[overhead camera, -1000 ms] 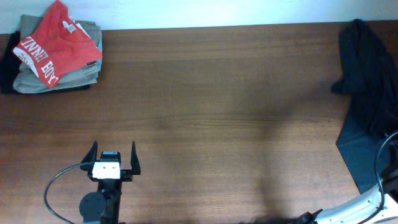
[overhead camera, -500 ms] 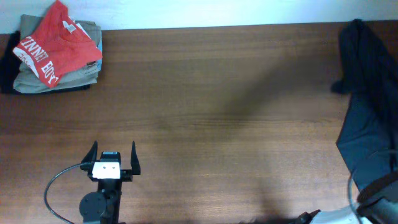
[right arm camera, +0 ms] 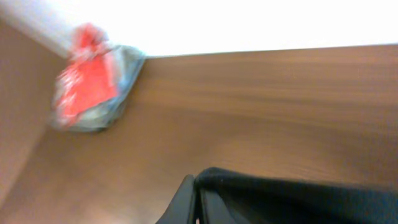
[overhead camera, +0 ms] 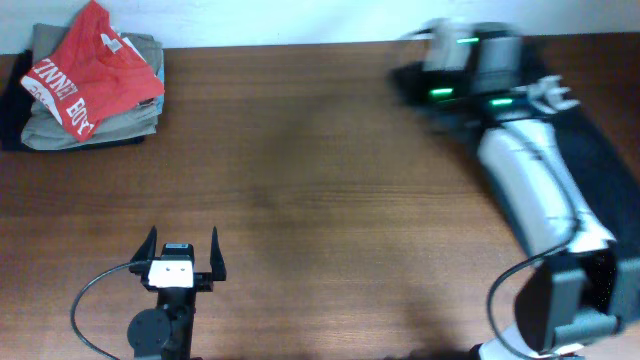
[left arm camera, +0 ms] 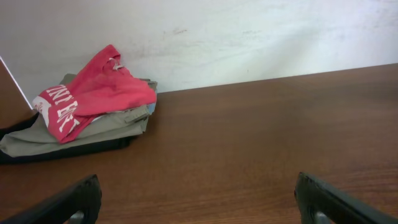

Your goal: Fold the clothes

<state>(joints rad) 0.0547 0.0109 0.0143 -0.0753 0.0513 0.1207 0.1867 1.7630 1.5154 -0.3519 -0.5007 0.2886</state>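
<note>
The dark charcoal T-shirt (overhead camera: pixel 606 150) lies along the table's right side, partly hidden under my right arm. My right gripper (overhead camera: pixel 408 80) reaches toward the far middle of the table, blurred by motion, and is shut on an edge of the shirt. In the right wrist view the dark fabric (right arm camera: pixel 298 199) is pinched at the fingertips (right arm camera: pixel 194 186) high above the wood. White lettering shows on the red T-shirt. My left gripper (overhead camera: pixel 183 255) is open and empty near the front left, its fingers wide apart in the left wrist view (left arm camera: pixel 199 199).
A pile of folded khaki-olive garments (overhead camera: pixel 60 125) with a red T-shirt (overhead camera: pixel 90 70) on top sits at the far left corner, also in the left wrist view (left arm camera: pixel 93 99) and the right wrist view (right arm camera: pixel 90 93). A white wall runs behind the table's far edge.
My right arm has swung from the front right corner up and left across the table, carrying an edge of the dark shirt leftward. The left arm has not moved.
</note>
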